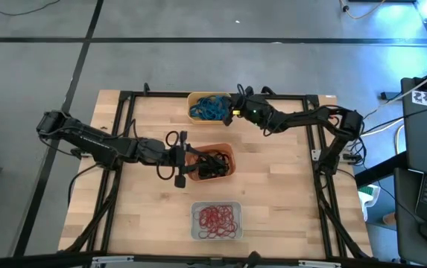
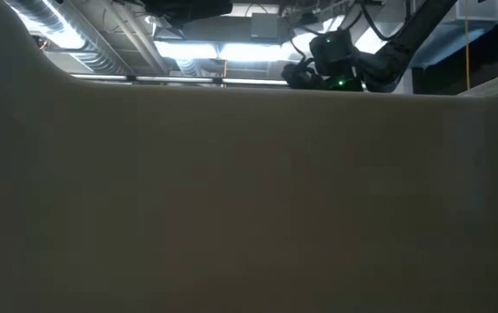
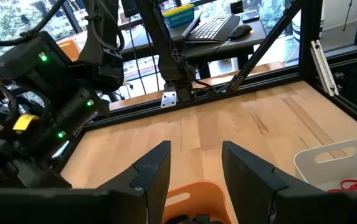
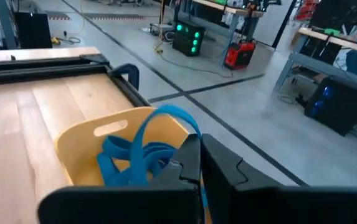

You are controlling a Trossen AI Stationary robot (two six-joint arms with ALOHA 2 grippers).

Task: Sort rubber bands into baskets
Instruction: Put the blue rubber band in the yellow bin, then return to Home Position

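Three baskets line the wooden surface (image 1: 146,193): yellow basket (image 1: 198,99) far, holding blue bands (image 1: 210,109); orange basket (image 1: 226,155) centre, black bands (image 1: 212,165); white basket (image 1: 216,207) near, red bands (image 1: 217,217). The right end effector (image 4: 198,163), clenched on a blue band (image 4: 142,140), should release it low over the yellow basket. The left end effector (image 3: 194,163) hangs released above the orange basket.

Three baskets (image 1: 210,106) stand in a row mid-table (image 1: 288,193) (rubber bands (image 1: 216,217) in each, apparently).
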